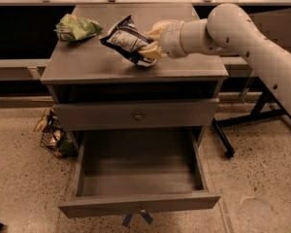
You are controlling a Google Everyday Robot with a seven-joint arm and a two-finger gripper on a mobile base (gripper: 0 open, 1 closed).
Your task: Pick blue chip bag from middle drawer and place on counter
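view from above and in front of a grey cabinet. the bench (92, 67), the cabinet's flat grey top, fills the upper middle of the frame. a white robot arm (242, 33) comes in from the right edge and ends in the gripper (149, 44), which sits over the upper centre of the bench, right of its middle. the jaws are opening around the right end of the blue chip bag (126, 39), one beige finger (155, 30) above the bag and the other below it. the bag is tilted, with its white-grey printed panel facing up and to the left. its lower corner is at or just above the bench surface; whether it touches cannot be told. a light green snack bag (76, 27) lies on the upper left part of the bench, apart from the blue bag.

below the bench top is a dark gap, then a closed drawer front (97, 114) with a small round knob (138, 115). under that, the middle drawer (106, 208) is pulled out toward the bottom of the frame, showing its grey floor and side walls. a cross of blue tape (136, 220) lies beneath its front edge. at the left of the cabinet, a wire basket of packets (53, 137) stands on the speckled floor (19, 178). at the right, black stand legs (254, 115) end in a castor.
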